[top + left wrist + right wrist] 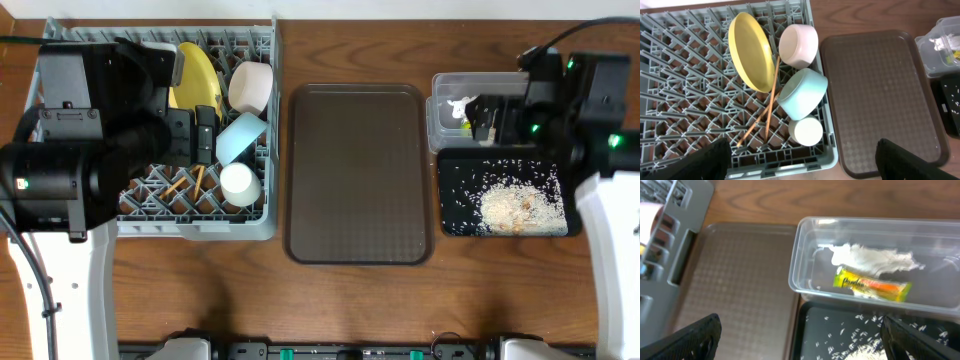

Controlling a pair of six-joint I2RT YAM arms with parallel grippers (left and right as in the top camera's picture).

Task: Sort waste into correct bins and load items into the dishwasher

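The grey dish rack (255, 225) (685, 85) holds the yellow plate (198, 75) (751, 50) on edge, the white bowl (251, 87) (799, 45), the light blue bowl (241, 137) (803, 93), the cream cup (239, 183) (805, 131) and two chopsticks (185, 183) (770, 97). The clear tub (440, 115) (805, 255) holds crumpled white paper (875, 257) and the green-and-orange wrapper (872, 284). The black tray (455, 215) (825, 325) holds rice scraps (515, 205) (860, 340). My left gripper (802, 160) is open and empty above the middle of the rack. My right gripper (800, 337) is open and empty above the clear tub.
The dark brown serving tray (358, 172) (880, 95) (740, 280) lies bare between the rack and the bins. Both arms hang over the table's far left and far right in the overhead view. Wood table surrounds everything.
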